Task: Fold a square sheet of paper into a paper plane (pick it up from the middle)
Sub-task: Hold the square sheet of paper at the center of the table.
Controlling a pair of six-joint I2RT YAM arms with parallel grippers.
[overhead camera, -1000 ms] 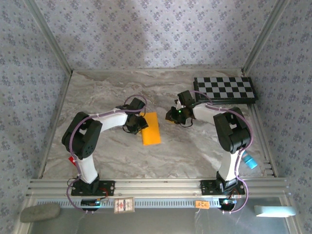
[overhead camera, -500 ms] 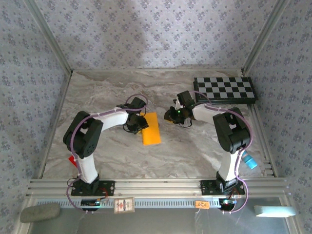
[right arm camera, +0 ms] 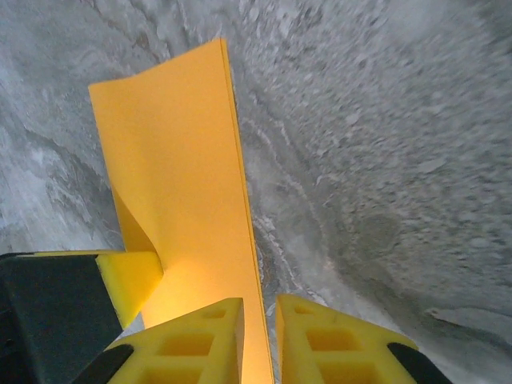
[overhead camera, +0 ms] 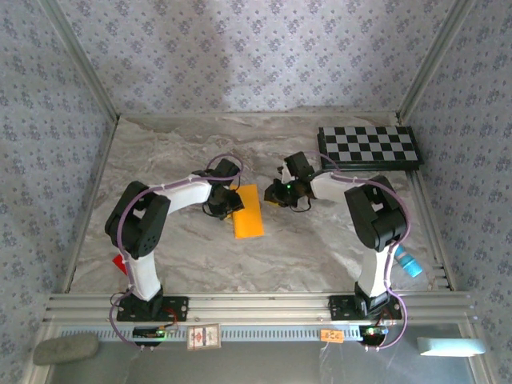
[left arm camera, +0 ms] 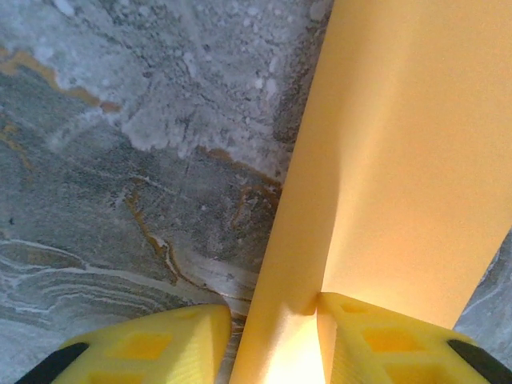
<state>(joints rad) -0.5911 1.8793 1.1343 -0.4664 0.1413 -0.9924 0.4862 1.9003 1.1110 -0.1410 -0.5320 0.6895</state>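
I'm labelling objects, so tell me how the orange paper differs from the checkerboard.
The paper is plain orange-yellow; the checkerboard has black and white squares. The paper is narrower and sits mid-table; the checkerboard is wider and sits at the far right edge. Both are rectangular, on the marble table.
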